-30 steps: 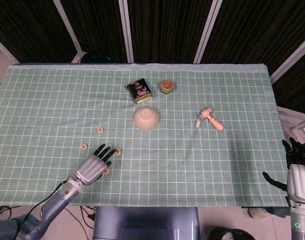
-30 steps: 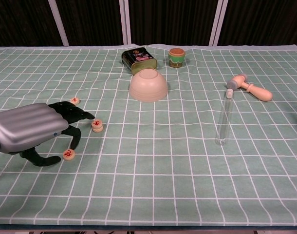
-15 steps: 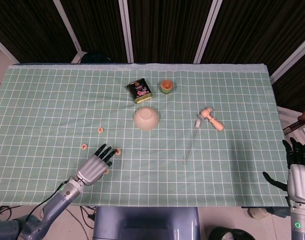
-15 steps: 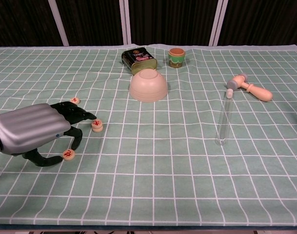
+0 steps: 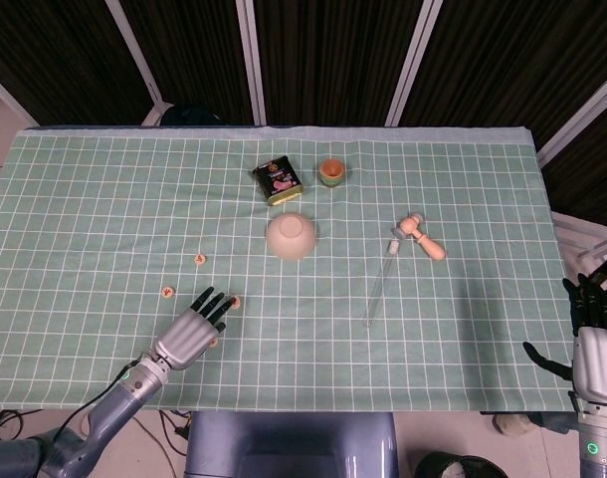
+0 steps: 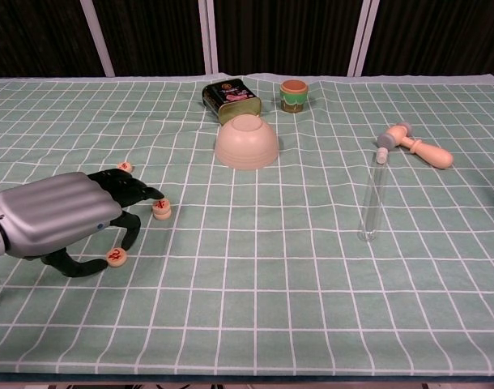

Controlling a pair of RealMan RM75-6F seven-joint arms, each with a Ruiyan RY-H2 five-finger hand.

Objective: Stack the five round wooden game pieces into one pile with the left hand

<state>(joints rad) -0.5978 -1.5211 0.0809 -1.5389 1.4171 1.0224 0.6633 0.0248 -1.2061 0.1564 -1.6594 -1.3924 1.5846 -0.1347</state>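
Left hand (image 6: 65,219) low over the tabletop (image 6: 312,267), fingers spread, grasping nothing; chest view shows one wooden piece (image 6: 116,257) just by its thumb tip, contact unclear, two stacked just past its fingertips, another beyond the hand. Head view adds a piece (image 5: 167,292) left of the hand, hidden from chest view. Pieces lie flat, faces up, apart except for the stacked two. Hand sits near the tabletop's near edge. Right hand (image 5: 590,334) off the right edge, only in head view, fingers up and apart, empty.
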